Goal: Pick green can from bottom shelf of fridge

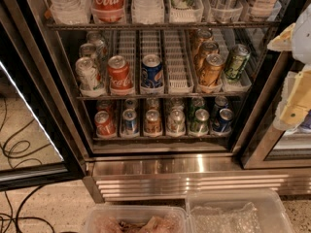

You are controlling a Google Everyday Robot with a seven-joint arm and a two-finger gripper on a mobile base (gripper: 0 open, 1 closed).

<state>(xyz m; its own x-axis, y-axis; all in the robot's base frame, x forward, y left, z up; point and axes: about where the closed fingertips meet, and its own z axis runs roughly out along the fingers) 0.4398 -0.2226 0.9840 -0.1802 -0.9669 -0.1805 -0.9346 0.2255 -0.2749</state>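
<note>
Camera view is showing you the fridge with its glass door standing open on the left. The green can is sitting upright at the front of the bottom shelf, in the second lane from the right. A silver can is standing just beside it on one flank and a blue can on the other. Another greenish can seems to be waiting right behind it in the same lane.

The tool is hanging at the right edge of the view, outside the cabinet, in front of the right door frame and above the level of the bottom shelf. It is well apart from the can and gripping nothing. It is spread wide open.

Here is what you are risking from this spot:

- **Neighbours:** the lanes are packed close, so an approach drifting sideways is likely to bump the silver or blue can and tip it.
- **Headroom:** the middle shelf is sitting low over the cans, so a high or steep entry could be catching its rack.
- **Frame:** coming in from the right, the arm could be clipping the door frame.
- **Lip:** the low front lip could be snagging the can if you are pulling it straight out without lifting.
</note>
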